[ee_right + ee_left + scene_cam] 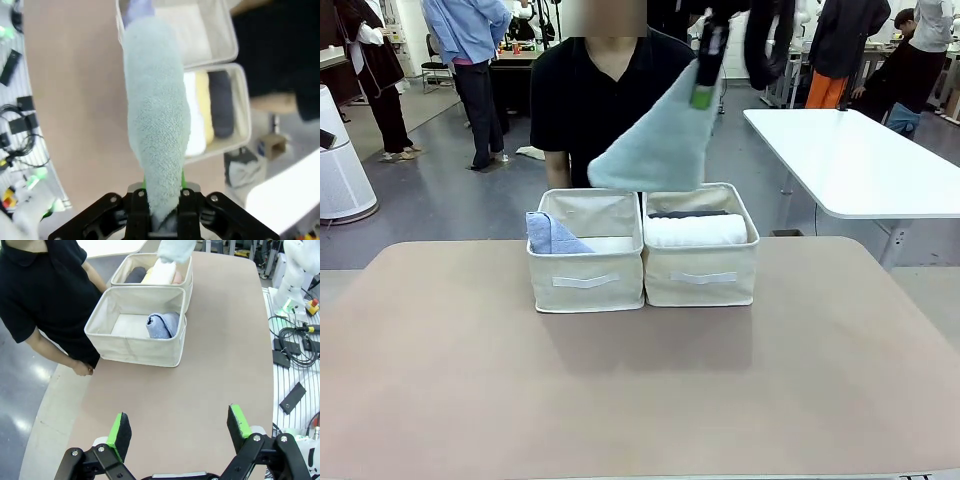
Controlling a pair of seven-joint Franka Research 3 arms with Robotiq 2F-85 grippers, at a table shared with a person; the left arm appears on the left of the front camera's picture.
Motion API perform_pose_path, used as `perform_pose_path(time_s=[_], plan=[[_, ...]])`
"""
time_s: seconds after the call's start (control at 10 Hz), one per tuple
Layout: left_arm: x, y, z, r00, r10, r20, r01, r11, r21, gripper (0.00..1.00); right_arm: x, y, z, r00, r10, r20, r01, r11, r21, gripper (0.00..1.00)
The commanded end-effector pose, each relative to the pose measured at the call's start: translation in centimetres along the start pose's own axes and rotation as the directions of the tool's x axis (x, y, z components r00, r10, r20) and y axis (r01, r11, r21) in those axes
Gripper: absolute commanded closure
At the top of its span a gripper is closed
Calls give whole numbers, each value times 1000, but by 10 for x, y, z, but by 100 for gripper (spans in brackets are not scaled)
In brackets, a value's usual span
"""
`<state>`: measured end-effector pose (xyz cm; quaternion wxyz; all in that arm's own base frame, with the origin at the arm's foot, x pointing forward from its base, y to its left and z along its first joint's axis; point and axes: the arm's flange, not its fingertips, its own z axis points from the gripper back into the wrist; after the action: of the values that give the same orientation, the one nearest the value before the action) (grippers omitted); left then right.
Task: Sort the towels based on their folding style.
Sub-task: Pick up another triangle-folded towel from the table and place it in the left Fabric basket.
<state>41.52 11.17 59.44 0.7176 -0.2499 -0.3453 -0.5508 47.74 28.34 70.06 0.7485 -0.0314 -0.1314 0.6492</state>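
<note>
A grey-teal towel (pixel 655 150) is held aloft at the far middle of the table, pinched by one corner in the clamped fingers of the right gripper (pixel 701 92). Its broad end is hung above the far rims where the left basket (pixel 585 290) and right basket (pixel 700 285) meet. A light blue towel (pixel 550 235) is seen lying in the left basket, while a white roll (pixel 695 230), a yellow roll (pixel 204 105) and a dark grey roll (pixel 220 102) are packed in the right one. The left gripper (pixel 180 427) is poised over the near table, jaws wide apart and empty. The terry is judged light, soft and limp, and easily unfolded, so a hold on a thick folded corner is advised.
</note>
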Motion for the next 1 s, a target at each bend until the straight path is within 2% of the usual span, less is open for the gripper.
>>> perform_pose_path(time_s=[0.0, 0.2, 0.4, 0.6, 0.9], plan=[[0, -1, 1, 1000, 10, -4, -10, 1000, -4, 0, 22, -24, -15, 998, 31, 47, -33, 998, 45, 81], [0, -1, 1, 1000, 10, -4, -10, 1000, -4, 0, 50, -37, -42, 997, 51, 62, -56, 995, 81, 81], [0, -1, 1, 1000, 10, -4, -10, 1000, -4, 0, 70, -43, -67, 996, 91, 24, -92, 994, 53, 81], [0, -1, 1, 1000, 10, -4, -10, 1000, -4, 0, 77, -52, -92, 997, 66, 25, -68, 994, 86, 81], [0, -1, 1, 1000, 10, -4, -10, 1000, -4, 0, 66, -37, -96, 997, 77, 23, -79, 992, 95, 81]])
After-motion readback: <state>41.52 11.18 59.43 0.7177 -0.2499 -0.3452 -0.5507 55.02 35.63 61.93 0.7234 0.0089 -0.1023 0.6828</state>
